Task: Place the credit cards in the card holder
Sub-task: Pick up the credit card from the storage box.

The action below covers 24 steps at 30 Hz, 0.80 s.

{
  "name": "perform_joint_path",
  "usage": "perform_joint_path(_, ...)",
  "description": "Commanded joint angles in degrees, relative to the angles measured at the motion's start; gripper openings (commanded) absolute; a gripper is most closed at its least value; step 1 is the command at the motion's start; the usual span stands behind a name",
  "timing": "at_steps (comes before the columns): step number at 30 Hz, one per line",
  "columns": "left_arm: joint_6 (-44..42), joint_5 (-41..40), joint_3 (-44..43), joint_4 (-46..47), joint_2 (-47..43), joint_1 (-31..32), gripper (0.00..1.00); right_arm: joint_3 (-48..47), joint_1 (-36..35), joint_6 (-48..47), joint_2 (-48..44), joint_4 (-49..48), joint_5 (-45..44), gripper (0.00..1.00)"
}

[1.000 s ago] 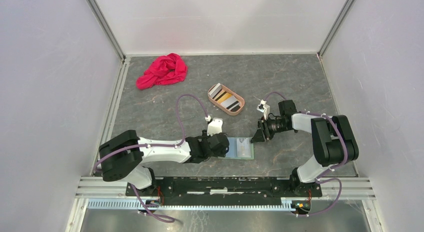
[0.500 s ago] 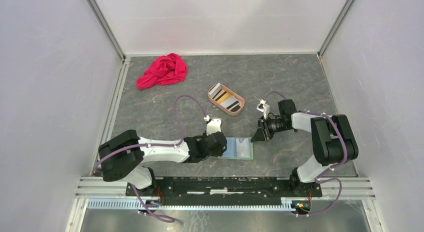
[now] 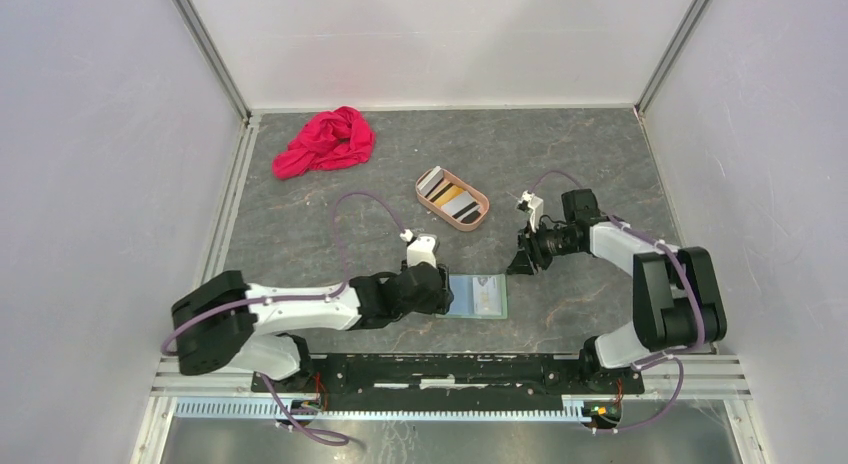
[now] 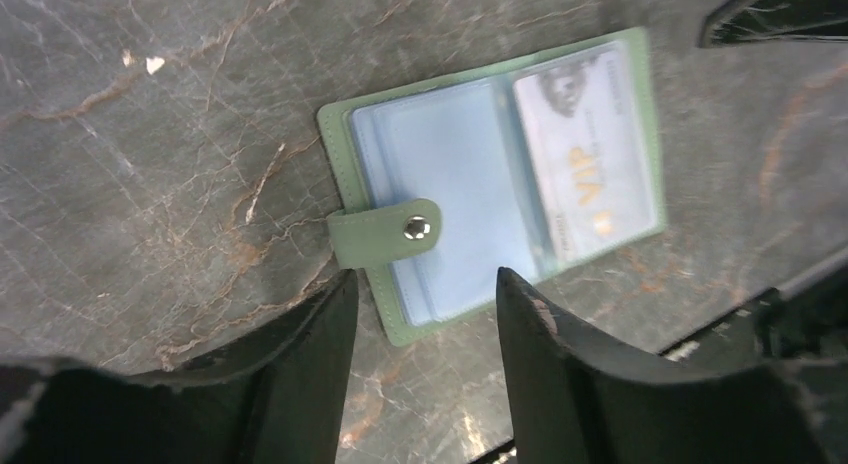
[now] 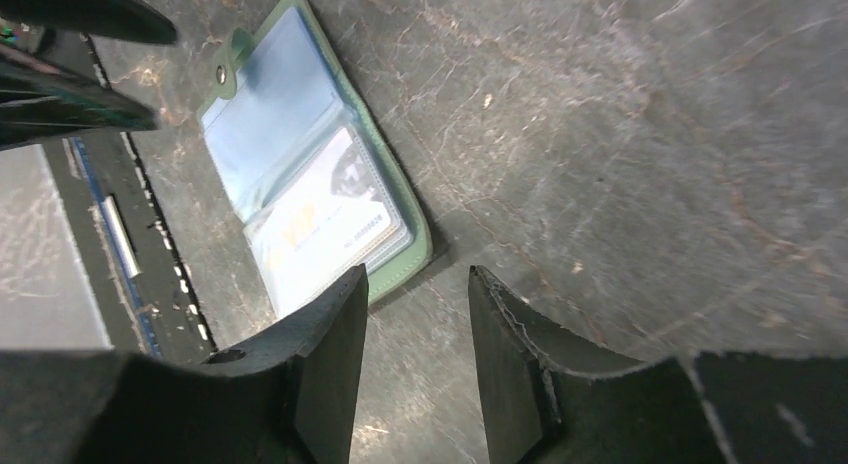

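The card holder [image 3: 478, 296] lies open and flat on the dark marbled table [image 3: 590, 149], near the front edge and between the two arms; its light blue pockets face up and its snap tab [image 4: 385, 234] is folded in over the left-hand page. One pale card [image 4: 590, 144] with gold lettering sits in the right-hand pocket; the left-hand pocket looks bare.

The left gripper [image 3: 443, 290] hangs low at the holder's left edge, just by the tab; its jaws stand apart and nothing is caught between them, and I cannot tell whether its fingers [image 4: 540, 329] touch the leather. The right gripper [image 3: 520, 265] sits off the holder's far right corner, close but apart from it; its jaws are parted too and it carries nothing.

The rest of the credit cards [image 3: 450, 196] lie stacked in the pinkish-tan oval tray [image 3: 472, 225] further back, an orange one and dark-striped ones showing; a red cloth [image 3: 325, 141] is bunched up near the back left corner, well away from all of it.
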<state>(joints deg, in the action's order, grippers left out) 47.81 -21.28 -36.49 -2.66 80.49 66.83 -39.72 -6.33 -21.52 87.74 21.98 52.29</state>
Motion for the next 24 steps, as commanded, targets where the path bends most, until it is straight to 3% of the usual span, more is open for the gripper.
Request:
perform_joint_path(1, -2.3, -0.24, 0.09, 1.69, -8.8, -1.16, 0.67, -2.64, 0.98, -5.62, -7.43, 2.31, -3.16, 0.48)
perform_joint_path(5, -10.93, 2.72, -1.95, 2.35, -14.19, -5.99, 0.8, -3.87, 1.14, -8.07, -13.18, 2.67, -1.62, 0.48)
perform_joint_path(9, -22.88, 9.9, -8.81, 1.75, -12.31, -14.58, 0.92, -9.46, 1.12, -9.42, -16.28, 5.65, 1.59, 0.47)
perform_joint_path(11, -29.89, 10.3, -16.04, -2.95, -7.29, -17.3, 0.99, -13.92, 1.13, -9.87, -16.8, 7.26, 3.86, 0.48)
perform_joint_path(17, -48.65, 8.42, -38.93, -16.4, 10.8, -24.1, 1.0, -15.73, 1.13, -8.26, -16.1, 2.22, 10.9, 0.61)
perform_joint_path(22, -58.47, 3.6, -54.76, -22.0, 23.87, -25.94, 1.0, -18.14, 1.51, -21.95, -11.93, 13.28, 9.85, 0.6)
perform_joint_path(24, -60.91, 3.01, -59.2, -22.02, 27.96, -26.88, 1.0, -17.82, 2.09, -22.9, -11.25, 13.21, 9.55, 0.6)
